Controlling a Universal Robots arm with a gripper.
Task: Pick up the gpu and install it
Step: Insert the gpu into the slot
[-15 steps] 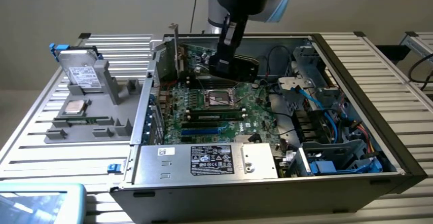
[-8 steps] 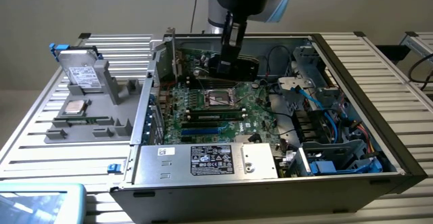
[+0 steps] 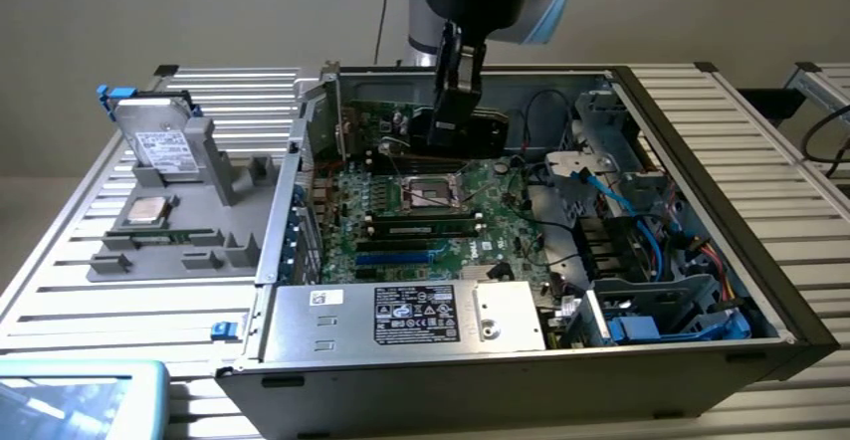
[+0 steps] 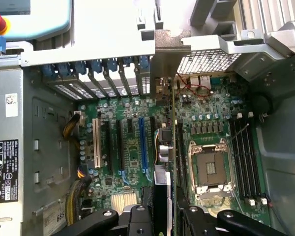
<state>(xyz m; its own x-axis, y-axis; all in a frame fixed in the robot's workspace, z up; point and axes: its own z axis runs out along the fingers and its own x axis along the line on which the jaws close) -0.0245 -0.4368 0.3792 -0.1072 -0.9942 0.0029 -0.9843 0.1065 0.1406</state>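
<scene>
At the counter's (image 3: 94,301) near corner, on the exterior view's left, a flat device with a light-blue rim (image 3: 80,395) was seen. Behind it, across the counter's middle, an open dark-grey metal computer case (image 3: 531,390) was laid on its side. A silver power-supply box with a black label (image 3: 398,316) was fitted against its near wall. Further in, a large green motherboard (image 3: 398,211) was spread over the case floor. Toward the counter's edge on the exterior view's left, a grey moulded tray (image 3: 173,251) was set. It carried a square silver processor chip (image 3: 146,211) and, further back, a silver hard drive with a blue bracket (image 3: 162,146) propped on end. Above the middle of the case, the black claw (image 3: 448,124) was closed on the gpu (image 3: 481,139), a green card with a black cooler block. The card was held on edge over the motherboard's middle, beside the processor socket. Whether the card touched its slot could not be told.
</scene>
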